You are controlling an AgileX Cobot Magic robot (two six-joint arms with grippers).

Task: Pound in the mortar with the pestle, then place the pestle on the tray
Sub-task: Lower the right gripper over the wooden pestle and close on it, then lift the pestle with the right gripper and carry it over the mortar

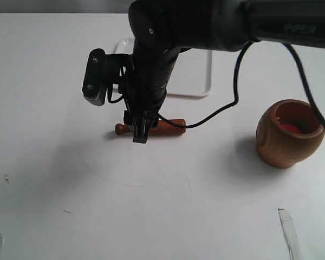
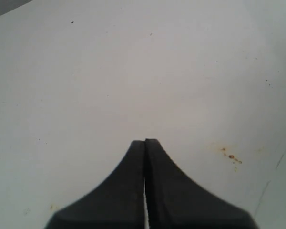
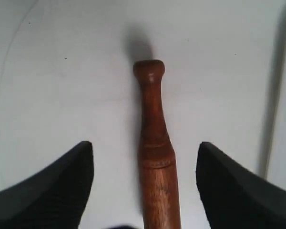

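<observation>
The pestle (image 1: 170, 127) lies flat on the white table in front of the tray (image 1: 197, 76), with its knob end to the left. My right gripper (image 1: 140, 132) reaches across the middle and hangs over it, open. In the right wrist view the pestle (image 3: 155, 157) runs between the two fingers of the right gripper (image 3: 145, 145), apart from both. The brown mortar (image 1: 288, 134) stands upright at the right with something red inside. My left gripper (image 2: 145, 140) is shut on nothing above bare table; it is out of the exterior view.
A black cable (image 1: 235, 92) loops from the right arm back to its gripper. A clear strip (image 1: 288, 230) lies near the front right edge. Small brown stains (image 2: 231, 156) mark the table by the left gripper.
</observation>
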